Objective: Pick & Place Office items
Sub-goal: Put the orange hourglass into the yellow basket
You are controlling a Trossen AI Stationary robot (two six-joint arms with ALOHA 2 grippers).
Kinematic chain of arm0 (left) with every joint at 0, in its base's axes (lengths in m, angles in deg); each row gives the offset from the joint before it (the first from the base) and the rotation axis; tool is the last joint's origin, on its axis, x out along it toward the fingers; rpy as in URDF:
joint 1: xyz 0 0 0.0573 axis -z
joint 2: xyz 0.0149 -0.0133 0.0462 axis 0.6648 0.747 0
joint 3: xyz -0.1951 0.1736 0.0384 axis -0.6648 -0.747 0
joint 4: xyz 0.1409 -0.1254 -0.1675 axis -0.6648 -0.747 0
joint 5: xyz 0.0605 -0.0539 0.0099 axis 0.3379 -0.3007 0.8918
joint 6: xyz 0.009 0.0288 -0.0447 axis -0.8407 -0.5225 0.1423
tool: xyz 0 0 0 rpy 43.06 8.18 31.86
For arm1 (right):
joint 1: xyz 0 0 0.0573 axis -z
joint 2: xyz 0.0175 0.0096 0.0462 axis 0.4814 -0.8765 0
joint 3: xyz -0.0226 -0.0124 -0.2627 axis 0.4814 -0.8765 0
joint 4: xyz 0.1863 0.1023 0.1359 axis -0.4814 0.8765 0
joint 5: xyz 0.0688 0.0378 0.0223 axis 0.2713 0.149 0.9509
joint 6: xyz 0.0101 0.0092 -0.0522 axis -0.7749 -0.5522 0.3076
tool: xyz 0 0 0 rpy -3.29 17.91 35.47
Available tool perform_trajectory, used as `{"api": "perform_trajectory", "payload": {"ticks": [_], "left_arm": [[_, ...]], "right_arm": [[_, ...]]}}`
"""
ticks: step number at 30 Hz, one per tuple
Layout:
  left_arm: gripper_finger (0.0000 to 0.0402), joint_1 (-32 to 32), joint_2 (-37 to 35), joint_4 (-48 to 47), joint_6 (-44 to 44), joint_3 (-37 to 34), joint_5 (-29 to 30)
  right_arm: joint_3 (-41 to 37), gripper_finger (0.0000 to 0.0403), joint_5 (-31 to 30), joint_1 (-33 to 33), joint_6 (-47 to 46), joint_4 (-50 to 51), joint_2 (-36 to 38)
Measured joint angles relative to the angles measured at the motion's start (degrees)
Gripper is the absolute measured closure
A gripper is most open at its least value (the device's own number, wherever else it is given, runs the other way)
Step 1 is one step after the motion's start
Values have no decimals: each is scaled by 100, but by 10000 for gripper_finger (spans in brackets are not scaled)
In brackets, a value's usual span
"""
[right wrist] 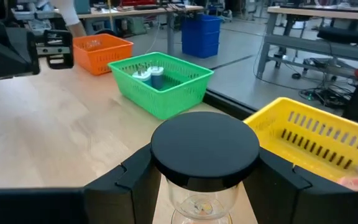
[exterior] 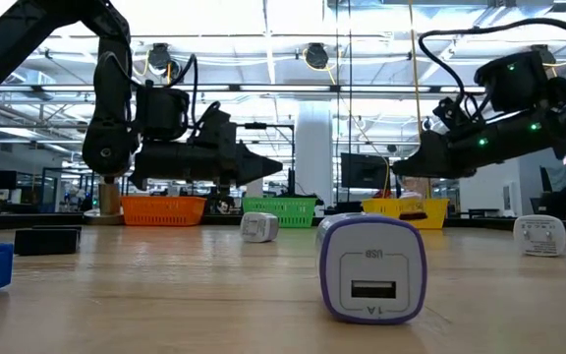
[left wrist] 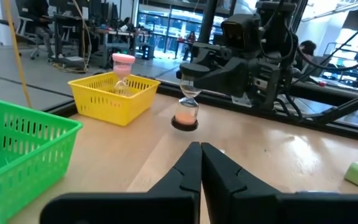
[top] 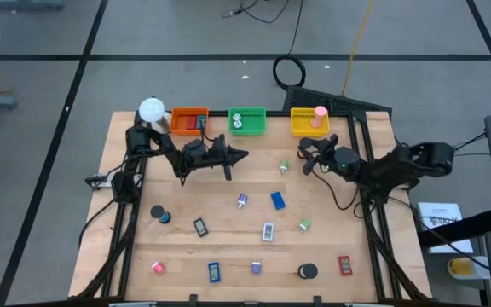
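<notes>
My right gripper [top: 305, 155] is shut on a small hourglass [left wrist: 186, 107] with black round caps and pink sand, above the table in front of the yellow tray [top: 309, 122]. My left gripper [top: 239, 156] is shut with nothing in it and hovers above the table's far middle, pointing toward the hourglass. Several office items lie across the near half: a blue rectangle [top: 278, 200], a black rectangle [top: 200, 227], a red rectangle [top: 344, 265], a black roll [top: 308, 271] and a white-and-purple charger cube [exterior: 372, 268]. My right gripper holds the hourglass by its upper glass bulb [right wrist: 201, 199], just under the black top cap [right wrist: 205, 148], pinched between the two fingers [right wrist: 135, 180]. The fingers come nearly level from the table's right side. The hourglass is upright, and its lower cap [left wrist: 185, 124] hangs clear above the table.
Along the far edge stand an orange tray [top: 188, 120], a green tray [top: 247, 121] with small pieces in it, and the yellow tray with a pink-topped hourglass [left wrist: 122, 62] inside. A white ball lamp [top: 152, 110] sits at the far left corner. Bare wood lies between the two grippers.
</notes>
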Motion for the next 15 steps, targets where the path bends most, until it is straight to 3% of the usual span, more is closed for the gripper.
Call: {"api": "perform_trajectory", "payload": {"ticks": [7, 15], "left_arm": [[372, 0, 0, -55, 0, 0, 0], [353, 2, 0, -86, 0, 0, -2]], "right_arm": [[0, 209, 6, 24, 1, -354, -524], [4, 157, -40, 22, -43, -366, -450]]}}
